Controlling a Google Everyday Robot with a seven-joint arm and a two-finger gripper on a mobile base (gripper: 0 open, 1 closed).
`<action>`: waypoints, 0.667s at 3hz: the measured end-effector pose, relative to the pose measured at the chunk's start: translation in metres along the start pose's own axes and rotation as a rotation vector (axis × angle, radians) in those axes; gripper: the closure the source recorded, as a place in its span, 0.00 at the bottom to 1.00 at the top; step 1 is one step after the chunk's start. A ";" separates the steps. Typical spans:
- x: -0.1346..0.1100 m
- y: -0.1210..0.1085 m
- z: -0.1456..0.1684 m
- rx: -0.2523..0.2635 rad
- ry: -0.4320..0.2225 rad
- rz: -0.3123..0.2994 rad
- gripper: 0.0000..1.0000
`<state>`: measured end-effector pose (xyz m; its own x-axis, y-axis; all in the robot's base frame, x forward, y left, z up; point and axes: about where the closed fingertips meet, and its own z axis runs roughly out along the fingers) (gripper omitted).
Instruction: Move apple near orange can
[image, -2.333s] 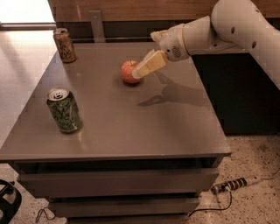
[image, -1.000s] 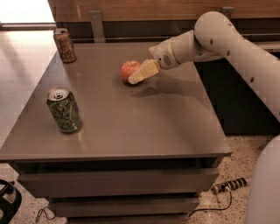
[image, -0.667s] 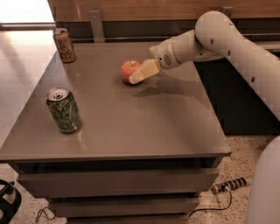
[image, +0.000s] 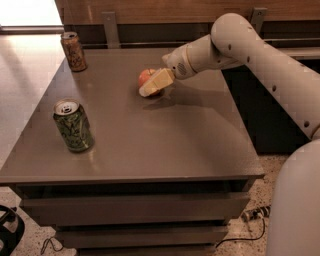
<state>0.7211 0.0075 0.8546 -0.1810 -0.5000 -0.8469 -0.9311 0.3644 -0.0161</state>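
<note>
Right against the near side of the apple (image: 145, 75), the gripper (image: 153, 85) reaches down toward the table (image: 165, 150), its pale yellow tip covering the lower right part of the fruit. It has not yet closed on the apple. The apple sits on the table top just behind the gripper, only its red upper left side showing. From the gripper the white arm (image: 260, 55) runs up and away to the right. Well off to the gripper's left, at the far left corner of the table, the orange can (image: 73, 51) stands upright. Toward the front edge, left of the gripper and well apart from it, a green-and-black can (image: 73, 125) also stands upright
</note>
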 end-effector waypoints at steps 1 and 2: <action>0.000 0.000 0.016 -0.028 -0.039 0.004 0.13; 0.000 0.002 0.020 -0.034 -0.038 0.004 0.33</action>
<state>0.7256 0.0233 0.8438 -0.1730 -0.4683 -0.8665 -0.9408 0.3388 0.0047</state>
